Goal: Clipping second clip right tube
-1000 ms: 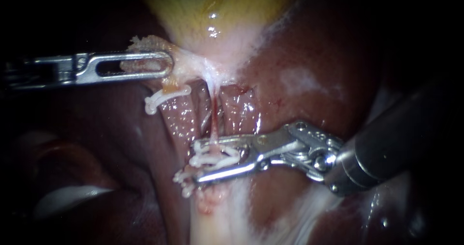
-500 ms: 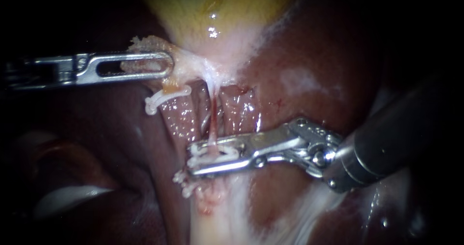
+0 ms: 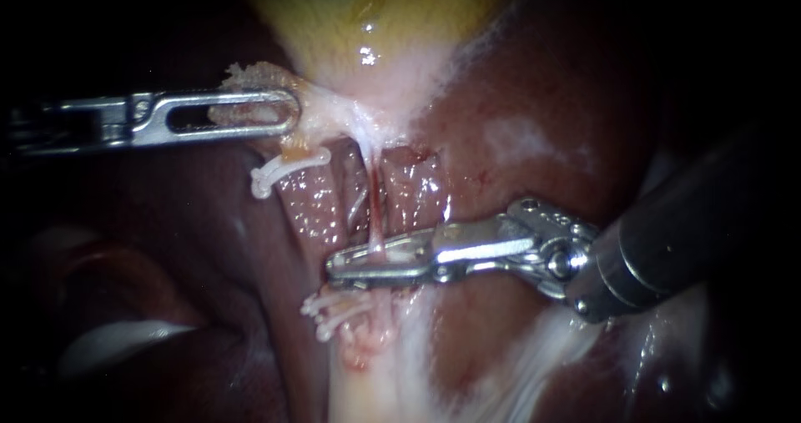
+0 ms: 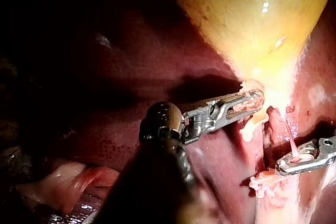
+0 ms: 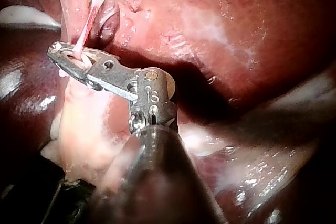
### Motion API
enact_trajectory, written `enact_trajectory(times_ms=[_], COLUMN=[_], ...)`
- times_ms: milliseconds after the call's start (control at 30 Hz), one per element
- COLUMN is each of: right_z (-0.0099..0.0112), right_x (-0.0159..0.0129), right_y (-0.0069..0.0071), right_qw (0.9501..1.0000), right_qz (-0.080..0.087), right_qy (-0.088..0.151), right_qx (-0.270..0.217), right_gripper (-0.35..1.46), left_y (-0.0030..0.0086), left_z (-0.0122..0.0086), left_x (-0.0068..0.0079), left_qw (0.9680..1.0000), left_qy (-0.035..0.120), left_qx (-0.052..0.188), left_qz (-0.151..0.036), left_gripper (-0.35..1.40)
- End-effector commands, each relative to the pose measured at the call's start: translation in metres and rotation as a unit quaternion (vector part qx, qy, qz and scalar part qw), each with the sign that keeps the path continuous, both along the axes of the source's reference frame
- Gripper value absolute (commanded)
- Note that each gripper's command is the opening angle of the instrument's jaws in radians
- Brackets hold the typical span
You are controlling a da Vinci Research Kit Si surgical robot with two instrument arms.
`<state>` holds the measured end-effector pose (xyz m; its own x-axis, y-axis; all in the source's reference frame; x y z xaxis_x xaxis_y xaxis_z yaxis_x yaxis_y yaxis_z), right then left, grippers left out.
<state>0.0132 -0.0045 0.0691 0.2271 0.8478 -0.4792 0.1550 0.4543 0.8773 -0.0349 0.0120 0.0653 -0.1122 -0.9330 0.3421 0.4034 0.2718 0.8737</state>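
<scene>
Gallbladder at top centre: yellow-green, wet glints, narrowing downward to a pale whitish neck. Liver dark red-brown, filling the right half and showing again at left. Whitish patch on the liver, right of centre. Raw, glistening red tissue at centre, below the neck. A white clip left of centre. Pale tissue band runs to the bottom edge. Pale fold at lower left, in shadow.
</scene>
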Motion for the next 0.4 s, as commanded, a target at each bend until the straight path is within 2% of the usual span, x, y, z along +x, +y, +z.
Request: enact_trajectory(times_ms=[33,400], right_z=[0.0000,0.0000], right_x=[0.0000,-0.0001], right_y=[0.0000,0.0001], right_qw=[1.0000,1.0000], right_qz=[0.000,0.000], right_qy=[0.000,0.000], right_qx=[0.000,0.000], right_gripper=[-0.35,-0.35], left_y=[0.0000,0.0000], left_z=[0.0000,0.0000], left_x=[0.0000,0.0000], left_qw=[1.0000,1.0000], left_qy=[0.000,0.000], left_qx=[0.000,0.000], left_qz=[0.000,0.000], left_gripper=[-0.35,-0.35])
